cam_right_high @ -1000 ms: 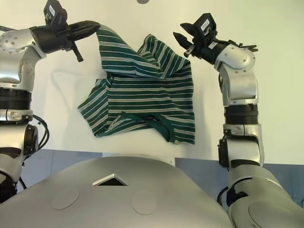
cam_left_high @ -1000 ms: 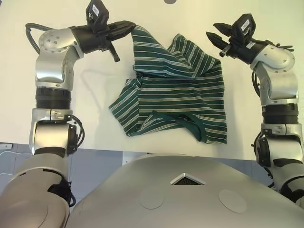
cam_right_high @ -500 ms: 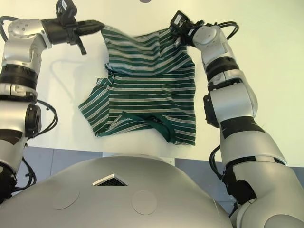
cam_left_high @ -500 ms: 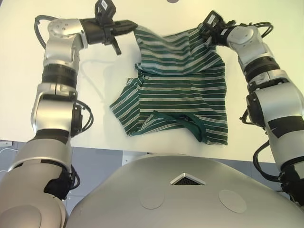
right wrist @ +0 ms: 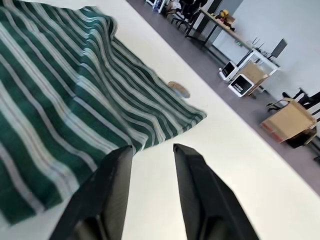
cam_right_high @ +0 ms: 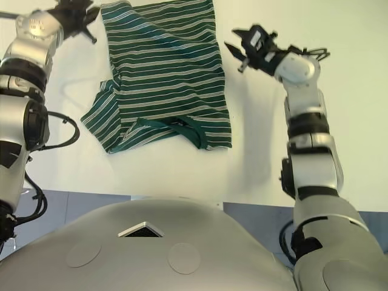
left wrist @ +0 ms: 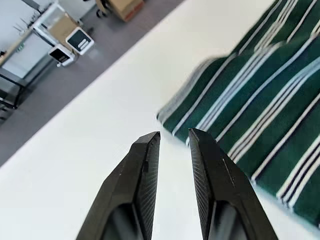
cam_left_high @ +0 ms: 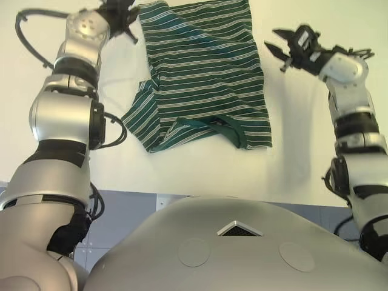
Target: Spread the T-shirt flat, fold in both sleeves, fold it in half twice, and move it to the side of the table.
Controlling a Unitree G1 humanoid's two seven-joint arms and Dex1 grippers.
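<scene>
As the head view looks down, we see the dark green, white-striped cotton T-shirt (cam_left_high: 206,66) lying spread on the white table (cam_left_high: 303,151), collar nearest, between the left gripper (cam_left_high: 128,13) and the right gripper (cam_left_high: 274,53). Left wrist view: black fingers (left wrist: 144,185) narrowly parted, empty, by the hem corner; grey floor (left wrist: 125,35) and cardboard boxes (left wrist: 65,29) beyond. Right wrist view: fingers (right wrist: 112,190) apart, empty, beside the shirt.

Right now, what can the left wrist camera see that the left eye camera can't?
Left wrist view: grey floor past the table edge, a brown cardboard box and white boxy machines. Left eye view: the green white-striped T-shirt's collar, its bunched sleeve and the open right gripper. Both: the T-shirt, the white table and the left gripper.
</scene>
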